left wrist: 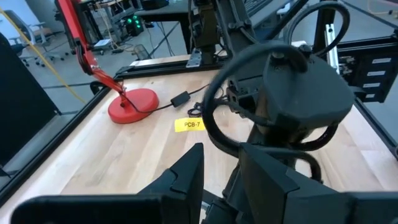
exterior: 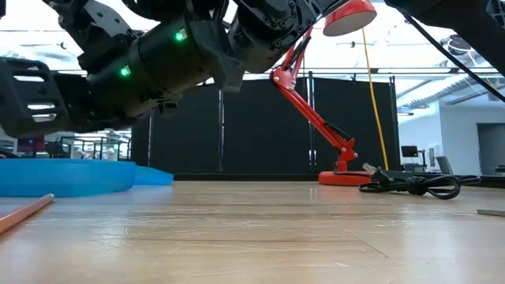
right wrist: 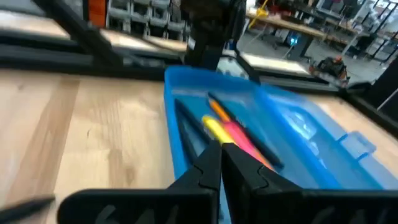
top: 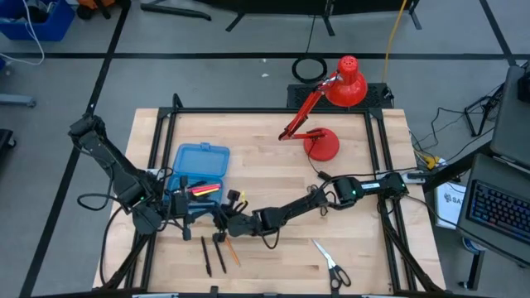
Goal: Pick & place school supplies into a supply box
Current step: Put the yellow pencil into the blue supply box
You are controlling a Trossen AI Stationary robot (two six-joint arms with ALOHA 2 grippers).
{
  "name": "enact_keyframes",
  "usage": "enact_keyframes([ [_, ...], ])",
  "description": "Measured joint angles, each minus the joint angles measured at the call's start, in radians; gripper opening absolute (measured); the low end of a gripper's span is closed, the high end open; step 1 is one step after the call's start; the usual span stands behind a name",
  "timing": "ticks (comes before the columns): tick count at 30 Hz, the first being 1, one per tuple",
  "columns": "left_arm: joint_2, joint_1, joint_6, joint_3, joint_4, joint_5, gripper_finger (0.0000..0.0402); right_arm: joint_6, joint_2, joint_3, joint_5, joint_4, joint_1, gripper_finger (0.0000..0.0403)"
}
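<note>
The supply box [top: 199, 170] lies open on the table's near left part, also seen as the blue box [right wrist: 292, 143] and a low blue shape [exterior: 71, 177]. Pink, yellow, orange and black school supplies [right wrist: 230, 132] lie inside it. Two black pens [top: 207, 255] and an orange pencil [top: 233, 251] lie on the table near its front edge, with scissors [top: 331, 266] farther right. My right gripper [right wrist: 221, 152] is shut and empty, just short of the box's near end [top: 225, 217]. My left gripper [top: 178, 209] hovers beside the box, its fingers [left wrist: 186, 177] apart with nothing seen between them.
A red desk lamp [top: 331, 108] stands at the table's far right, its black cable [exterior: 418, 185] lying on the wood. My right arm [left wrist: 280, 93] stretches across the table's middle, close in front of my left gripper. Part of the cable lies between the lamp and the scissors.
</note>
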Motion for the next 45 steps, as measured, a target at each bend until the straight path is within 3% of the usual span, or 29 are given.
enact_keyframes([
  [5,0.0,-0.008,0.004,0.0,0.001,0.002,0.0106,0.096,0.0,0.0,0.009,-0.099,0.012,0.0032],
  [16,0.0,-0.007,0.026,0.0,-0.006,-0.001,0.0106,0.314,-0.007,0.0,0.007,-0.208,0.082,0.0154],
  [21,0.0,-0.007,0.026,0.0,-0.006,-0.001,0.0106,0.43,-0.028,0.001,-0.028,-0.311,0.122,0.019],
  [27,0.0,-0.007,0.023,0.0,-0.004,-0.001,0.0106,0.528,-0.03,0.0,-0.126,-0.367,0.142,0.0188],
  [45,0.0,-0.007,0.029,0.0,0.003,-0.001,0.0106,0.57,-0.035,0.005,-0.15,-0.62,0.14,0.0171],
])
